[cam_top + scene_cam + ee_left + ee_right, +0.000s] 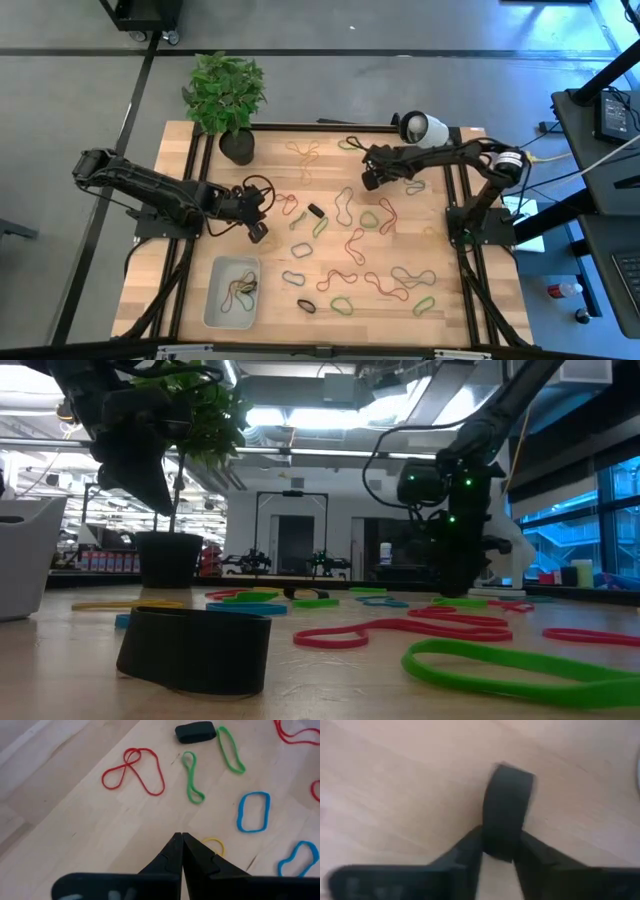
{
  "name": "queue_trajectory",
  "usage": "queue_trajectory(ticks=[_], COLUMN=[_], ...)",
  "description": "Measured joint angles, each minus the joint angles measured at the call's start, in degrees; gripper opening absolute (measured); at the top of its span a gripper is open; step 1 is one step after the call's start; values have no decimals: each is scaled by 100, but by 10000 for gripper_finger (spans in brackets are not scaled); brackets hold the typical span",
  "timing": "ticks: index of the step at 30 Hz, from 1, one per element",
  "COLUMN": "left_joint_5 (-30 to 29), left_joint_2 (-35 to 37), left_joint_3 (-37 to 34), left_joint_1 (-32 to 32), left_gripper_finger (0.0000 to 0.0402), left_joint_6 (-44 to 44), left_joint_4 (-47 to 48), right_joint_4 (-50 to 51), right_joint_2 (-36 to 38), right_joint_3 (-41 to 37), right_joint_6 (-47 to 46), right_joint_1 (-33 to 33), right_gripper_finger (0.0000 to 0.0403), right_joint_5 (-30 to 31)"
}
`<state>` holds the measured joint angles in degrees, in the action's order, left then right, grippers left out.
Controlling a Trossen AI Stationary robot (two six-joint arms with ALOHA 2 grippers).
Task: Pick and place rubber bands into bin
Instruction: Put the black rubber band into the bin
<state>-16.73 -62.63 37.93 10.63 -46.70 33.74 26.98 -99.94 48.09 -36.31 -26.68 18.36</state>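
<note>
- Right tool [501,851] at the counter's [440,325] one o'clock, closing on a black band [507,810]; shallow grip risks slippage before reaching the bin [217,305].
- Left tool [182,851] pressed together, empty.

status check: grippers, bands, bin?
Left gripper shut, empty, near bin. Right gripper closing on a black band, far side. Few bands binned, most loose. Path unobstructed.

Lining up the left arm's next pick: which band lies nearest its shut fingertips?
The small yellow band, partly tucked behind the left gripper right at its tip. The blue, green and red bands all lie farther out.
</note>
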Motion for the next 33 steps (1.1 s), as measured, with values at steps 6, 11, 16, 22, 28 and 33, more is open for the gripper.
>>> queue_trajectory(ticks=[6,11,16,22,28,33], left_joint_5=[694,924,864,470,332,328], left_joint_2=[0,5,230,783,1167,1235], left_joint_3=[0,2,2,2,4,7], left_joint_1=[2,28,224,428,603,706], left_gripper_finger=[2,2,2,2,2,2], left_joint_6=[170,-77,179,217,437,445], left_joint_4=[41,90,328,947,1029,1085], right_joint_4=[31,64,282,297,250,207], right_joint_2=[270,691,776,386,-591,-1842], right_joint_3=[202,656,1513,2683,3920,5320], right_joint_6=[226,214,97,232,260,678], right_joint_1=[472,1043,1856,2850,3513,3982], right_gripper_finger=[18,7,5,3,2,2], right_joint_5=[-115,-369,-394,-257,-251,-373])
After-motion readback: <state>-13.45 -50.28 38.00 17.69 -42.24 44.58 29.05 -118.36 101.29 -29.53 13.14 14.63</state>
